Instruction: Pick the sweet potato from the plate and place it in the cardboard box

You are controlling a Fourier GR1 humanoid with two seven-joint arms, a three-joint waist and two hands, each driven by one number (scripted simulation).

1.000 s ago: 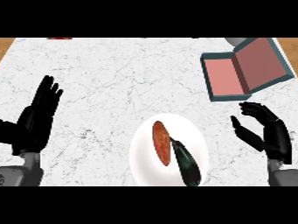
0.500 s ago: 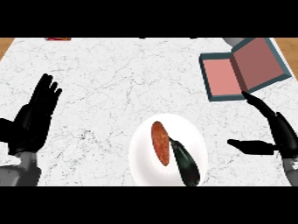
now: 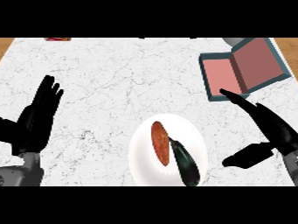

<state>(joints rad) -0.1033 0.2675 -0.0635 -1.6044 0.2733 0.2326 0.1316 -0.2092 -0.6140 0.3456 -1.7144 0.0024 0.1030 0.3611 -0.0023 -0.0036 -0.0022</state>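
Sweet potato [image 3: 159, 143] lies on a white plate [image 3: 144, 162] near the counter's near edge, beside a dark vegetable [image 3: 185, 162]. Right hand [image 3: 267, 124] is open, fingers straight, pointing toward the open cardboard box [image 3: 241, 70] far right. Left hand [image 3: 35, 120] rests open at left.

Bare counter [image 3: 125, 78] between plate [image 3: 144, 157] and box [image 3: 225, 78], nothing in that lane but the right hand's fingers near the box. Right robot hand [image 3: 267, 124] sits right of the plate, in front of the box, fingers straight, tips reaching past the box's front wall in view. Box lid [image 3: 261, 61] stands tilted up on the far right side; near and left sides unblocked by it. Dark vegetable [image 3: 185, 162] lies against the sweet potato [image 3: 160, 143] on its right. Left robot hand [image 3: 35, 118] well apart at left
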